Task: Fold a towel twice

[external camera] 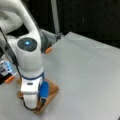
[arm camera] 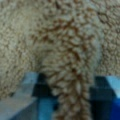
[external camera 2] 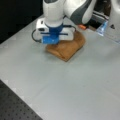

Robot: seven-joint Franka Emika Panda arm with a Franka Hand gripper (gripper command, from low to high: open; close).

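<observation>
1. Close up in the wrist view: a ridge of the towel (arm camera: 72,75) pinched between the pincer (arm camera: 71,100) pads.
2. Arm (external camera 2: 53,15) upright, reaching straight down onto the cloth in both front views.
3. Towel (external camera 2: 67,48) bunched into a small folded pile on the grey counter (external camera 2: 75,85).

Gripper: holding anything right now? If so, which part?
Yes. The gripper is shut on the towel, pinching a raised ridge of terry between its fingers. Which edge or corner cannot be told.

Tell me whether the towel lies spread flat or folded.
Folded: the towel sits as a compact layered bundle under the gripper, a ridge of cloth pinched between its fingers.
</observation>
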